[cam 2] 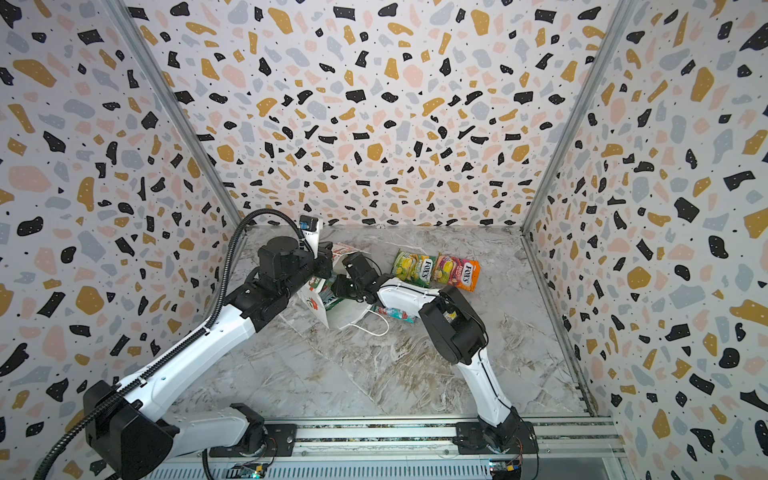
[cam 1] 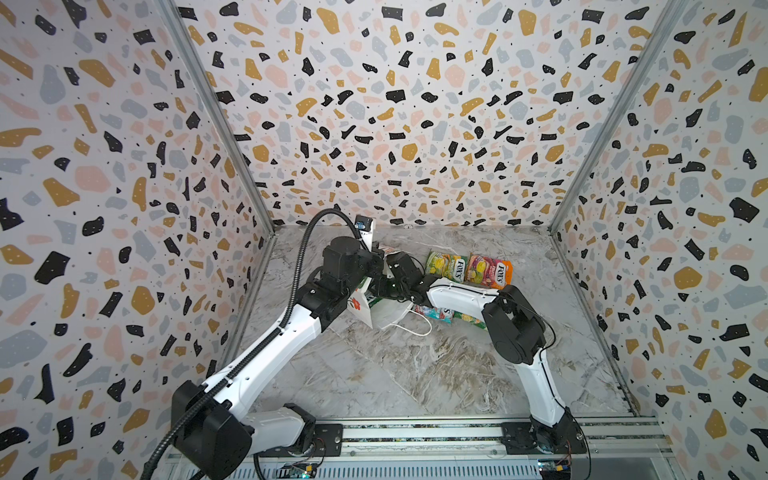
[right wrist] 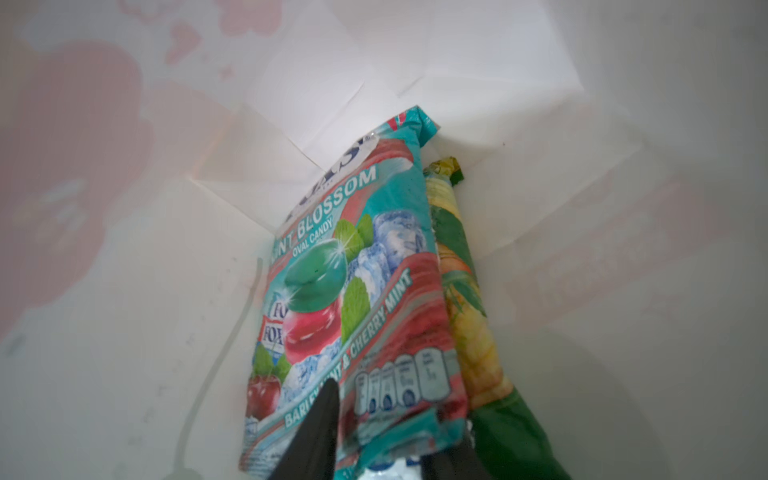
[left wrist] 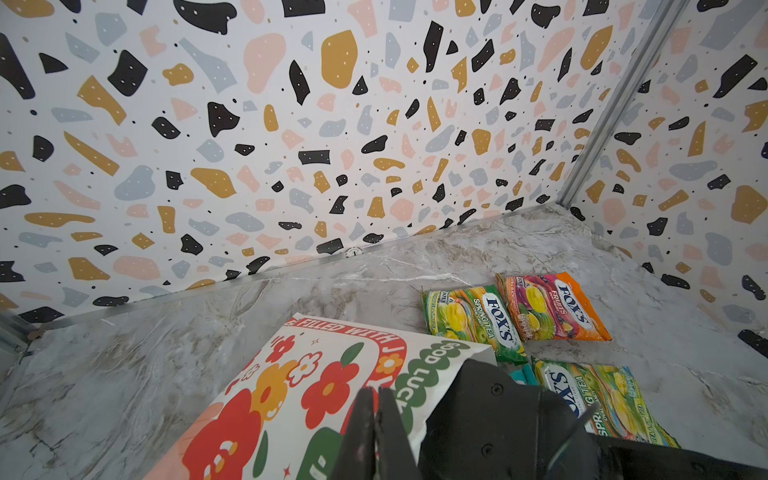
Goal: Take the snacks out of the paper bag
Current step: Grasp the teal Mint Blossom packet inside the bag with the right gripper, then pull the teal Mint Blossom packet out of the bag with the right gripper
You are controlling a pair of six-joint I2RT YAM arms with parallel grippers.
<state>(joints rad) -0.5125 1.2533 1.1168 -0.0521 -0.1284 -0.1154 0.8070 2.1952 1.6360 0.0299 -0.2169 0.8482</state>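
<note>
Left side: the left end effector (left wrist: 374, 395) has its fingers pressed together, pinching the raised wall of the paper bag (cam 1: 360, 309). The bag sits left of centre on the desk (cam 1: 415, 374). It is tipped over, its flower print faces up, and its mouth opens toward the right. One white cord handle (cam 1: 424, 332) lies on the desk at the mouth.

Centre: the right arm reaches across into the bag mouth, and both top views hide its tip. In the right wrist view, the right end effector (right wrist: 384, 403) is clamped on the near end of the inner teal packet (right wrist: 353, 270). One finger lies on the printed face and the other at the back edge. The inner green packet (right wrist: 461, 291) stands directly behind it, touching it, against the white bag wall.

Right side: four packets lie flat on the desk outside the bag.
- The far green packet (cam 1: 446, 266) and the orange packet (cam 1: 488, 271) lie side by side, edges touching, nearer the back wall.
- The near teal packet (cam 1: 432, 312) and the near green packet (cam 1: 471, 320) lie nearer the front, partly under the right arm.
</note>
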